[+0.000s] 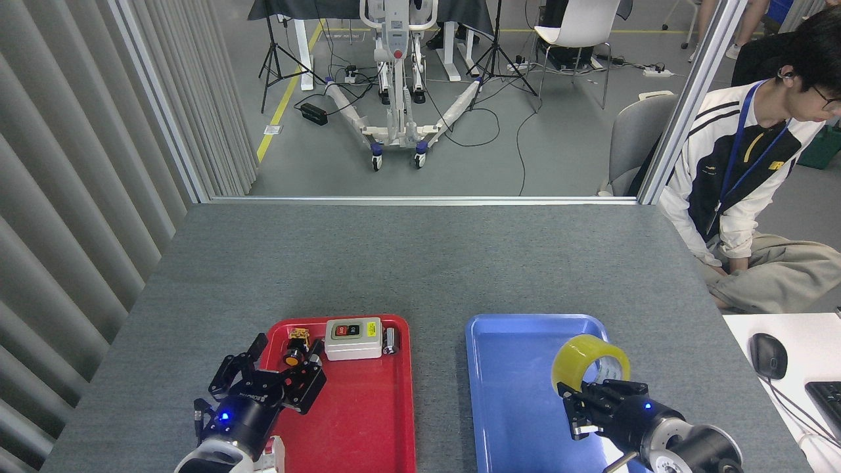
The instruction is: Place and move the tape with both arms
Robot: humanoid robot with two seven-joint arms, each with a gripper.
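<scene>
Since the roll is carried by one hand only, each line below is weighed from the head view alone.

Tape: a wide roll of translucent yellow packing tape with a white cardboard core [590, 359] is seen standing on edge, its open core turned toward the right and front, over the right half of the blue plastic tray [519, 394]. Whether it touches the tray floor cannot be told.

Handling: the roll is judged light and stiff. Its smooth outer wrap is likely slippery. The cardboard core could be dented if squeezed hard, and a round roll left on edge may run away.

Where to hold: a pinch across the roll's wall, one finger inside the core and one on the outer wrap, is judged the surest.

Right hand: the black multi-fingered right hand [594, 397] is closed about the lower rim of the roll, fingers reaching down from above and in front. Its blue light is lit.

Right arm pose: the arm enters from the lower right corner, wrist above the fingers, hand angled down and leftward toward the tray's middle.

Left hand: the black left hand [266, 368] is spread wide and holds nothing. It hangs over the left edge of the red plastic tray [368, 407], well apart from the roll.

Bench: both trays lie side by side on the grey bench [420, 263].
</scene>
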